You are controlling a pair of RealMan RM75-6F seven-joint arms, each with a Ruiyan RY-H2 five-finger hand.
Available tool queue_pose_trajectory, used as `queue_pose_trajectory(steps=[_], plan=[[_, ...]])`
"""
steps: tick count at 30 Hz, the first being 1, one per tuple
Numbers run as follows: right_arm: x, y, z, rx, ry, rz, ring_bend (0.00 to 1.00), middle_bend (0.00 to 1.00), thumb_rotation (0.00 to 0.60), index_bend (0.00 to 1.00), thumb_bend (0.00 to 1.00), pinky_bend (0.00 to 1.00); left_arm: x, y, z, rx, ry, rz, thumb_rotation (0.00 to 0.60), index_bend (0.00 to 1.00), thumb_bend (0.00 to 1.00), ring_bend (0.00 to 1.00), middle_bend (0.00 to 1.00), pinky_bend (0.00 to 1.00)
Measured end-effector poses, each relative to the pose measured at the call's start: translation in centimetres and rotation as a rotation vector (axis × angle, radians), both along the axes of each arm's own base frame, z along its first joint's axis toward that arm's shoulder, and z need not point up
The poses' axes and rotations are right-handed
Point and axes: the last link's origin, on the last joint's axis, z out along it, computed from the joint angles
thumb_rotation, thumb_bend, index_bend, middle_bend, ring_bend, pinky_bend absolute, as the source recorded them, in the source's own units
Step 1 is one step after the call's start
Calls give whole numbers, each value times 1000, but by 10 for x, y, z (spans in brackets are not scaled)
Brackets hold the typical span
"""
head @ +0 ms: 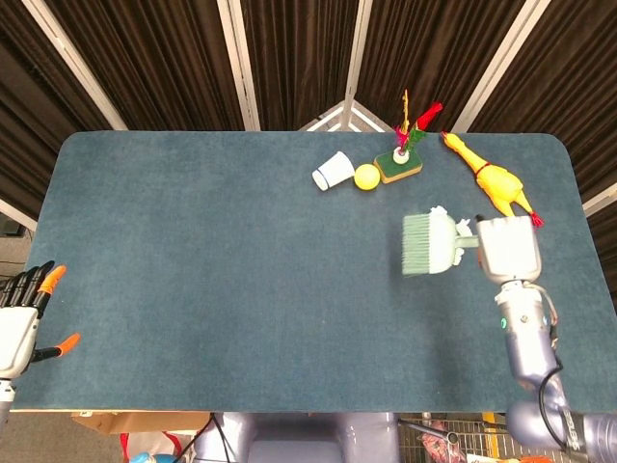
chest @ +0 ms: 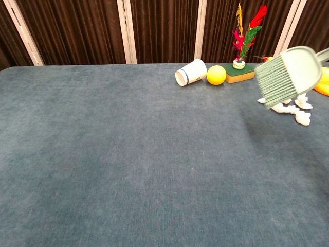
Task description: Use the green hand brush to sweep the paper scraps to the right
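Observation:
My right hand [head: 505, 248] grips the handle of the green hand brush [head: 430, 244] at the right side of the table. The brush [chest: 286, 73] hangs above the cloth with its bristles pointing left. Several white paper scraps [chest: 294, 109] lie on the table just right of the bristles, partly hidden by the brush; in the head view one scrap [head: 440, 211] peeks out above the brush head. My left hand [head: 24, 318] stays off the table's front left edge, fingers spread and empty.
At the back stand a tipped white cup [head: 333, 172], a yellow ball [head: 366, 177], a green sponge with feathers [head: 399, 164] and a yellow rubber chicken [head: 490, 179]. The blue table cloth [head: 212, 251] stretches wide to the left.

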Motion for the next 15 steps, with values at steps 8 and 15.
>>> queue_pose_trajectory(steps=[8,15], plan=[[5,25,-51,116,-230,31,942,909,600,721,518,812,-1,0,-2,-1,7,8,600,0,0,0,0,21],[-1,37,-106,207,-273,0,939,909,600,701,517,812,-2,0,-2,-6,4,14,600,0,0,0,0,21]])
